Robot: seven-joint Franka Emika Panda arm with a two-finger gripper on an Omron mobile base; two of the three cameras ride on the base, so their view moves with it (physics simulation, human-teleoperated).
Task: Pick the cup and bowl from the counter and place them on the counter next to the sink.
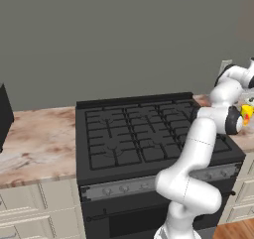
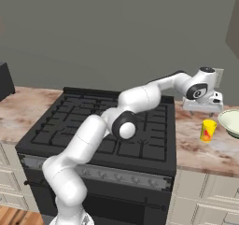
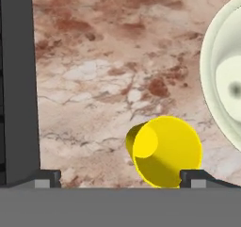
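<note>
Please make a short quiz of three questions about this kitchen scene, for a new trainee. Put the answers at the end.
1. True or false: the hand is already closed on the cup.
2. Multiple choice: in the right base view, what stands on the counter to the right of the cup? A) a kettle B) the bowl C) a pan
3. Fill in: the black stove carries ____ pots.

Key:
1. False. The hand is open and hovers above the cup, not touching it.
2. B. The bowl stands apart from the cup, at the picture's right edge.
3. No. Its grates are bare.
</note>
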